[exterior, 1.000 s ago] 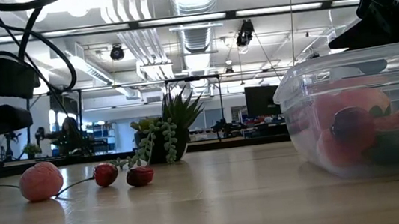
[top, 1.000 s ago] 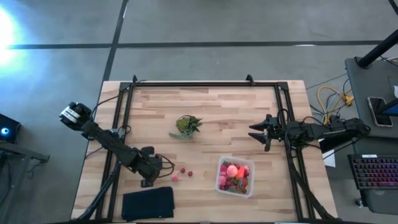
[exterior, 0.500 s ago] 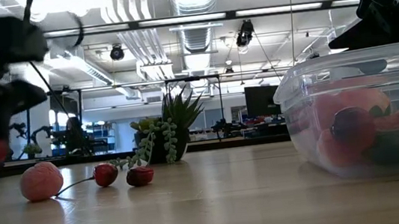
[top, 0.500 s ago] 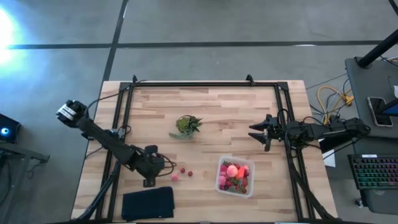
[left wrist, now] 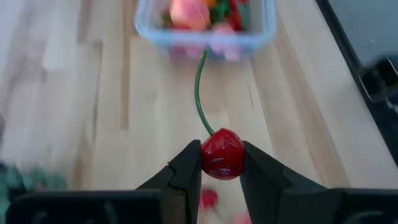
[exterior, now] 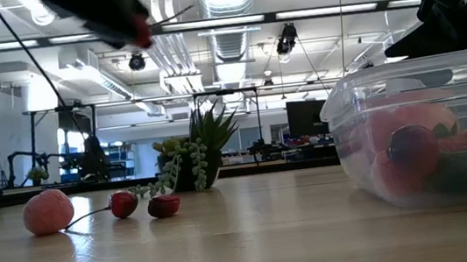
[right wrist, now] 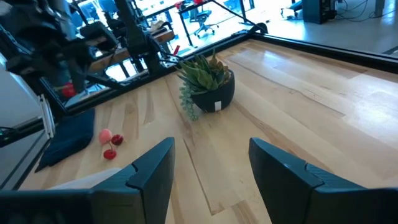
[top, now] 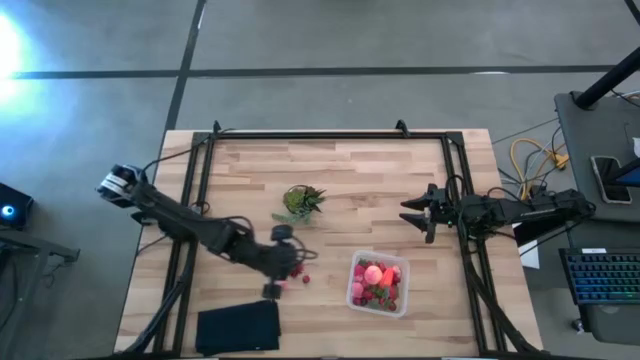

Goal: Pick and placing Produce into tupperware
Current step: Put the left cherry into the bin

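Note:
My left gripper (left wrist: 222, 155) is shut on a dark-red cherry (left wrist: 222, 152) with a green stem, raised above the table just left of the tupperware (top: 378, 284). In the low view it hangs high near the picture's top (exterior: 128, 19). The clear box (exterior: 427, 131) rests on its base and holds red, pink, orange-red and peach pieces. Three loose pieces lie on the wood below the left gripper: a pink one (exterior: 49, 211) and two red ones (exterior: 123, 203) (exterior: 164, 206). My right gripper (top: 412, 213) waits open over the table's right half. My left gripper pinches the cherry's round body (left wrist: 217, 163) between its two fingers (left wrist: 189, 167), one on each side. The cherry is lifted clear of the table. Its green stem (left wrist: 199, 87) sticks out forward past the fingertips, toward the tupperware.
A small potted green plant (top: 300, 201) stands at mid-table, beyond the loose pieces. A flat black pad (top: 238, 327) lies at the near edge, left of the box. A black frame rail (top: 330, 136) runs around the tabletop. Bare wood lies between plant and box.
My left gripper has risen from the table surface and swung toward the table's right, toward the tupperware, carrying the cherry with it. The cherry has gone from table height to lifted clear. The other loose pieces and the box have stayed put.

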Robot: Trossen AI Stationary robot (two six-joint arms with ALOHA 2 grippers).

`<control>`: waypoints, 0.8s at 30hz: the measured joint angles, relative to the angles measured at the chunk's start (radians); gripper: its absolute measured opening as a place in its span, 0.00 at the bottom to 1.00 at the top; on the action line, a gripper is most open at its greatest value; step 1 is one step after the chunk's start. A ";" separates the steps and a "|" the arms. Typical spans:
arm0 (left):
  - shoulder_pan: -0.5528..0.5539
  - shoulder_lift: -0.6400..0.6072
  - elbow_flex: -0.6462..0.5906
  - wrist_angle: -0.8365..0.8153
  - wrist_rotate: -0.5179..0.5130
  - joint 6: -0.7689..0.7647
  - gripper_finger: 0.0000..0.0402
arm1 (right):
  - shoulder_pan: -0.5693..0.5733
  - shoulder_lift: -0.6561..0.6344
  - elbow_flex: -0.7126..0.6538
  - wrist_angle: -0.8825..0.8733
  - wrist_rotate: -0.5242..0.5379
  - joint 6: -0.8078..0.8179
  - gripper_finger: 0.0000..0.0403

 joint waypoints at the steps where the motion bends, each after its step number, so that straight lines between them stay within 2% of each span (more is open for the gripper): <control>1: 0.011 0.030 0.037 -0.002 0.001 0.016 0.19 | 0.000 0.000 0.000 0.000 0.000 0.000 0.49; 5: 0.042 0.179 0.209 -0.001 0.011 0.049 0.19 | 0.000 0.000 0.000 0.000 0.000 0.000 0.49; 16: 0.105 0.618 0.727 -0.014 0.130 0.067 0.19 | 0.000 0.000 0.000 0.000 0.000 0.000 0.49; 21: 0.121 0.744 0.872 -0.038 0.204 0.063 0.19 | 0.000 0.000 0.000 0.000 0.000 0.000 0.49; 24: 0.120 0.788 0.904 -0.040 0.208 0.060 0.20 | 0.000 0.000 0.000 0.000 0.000 0.000 0.49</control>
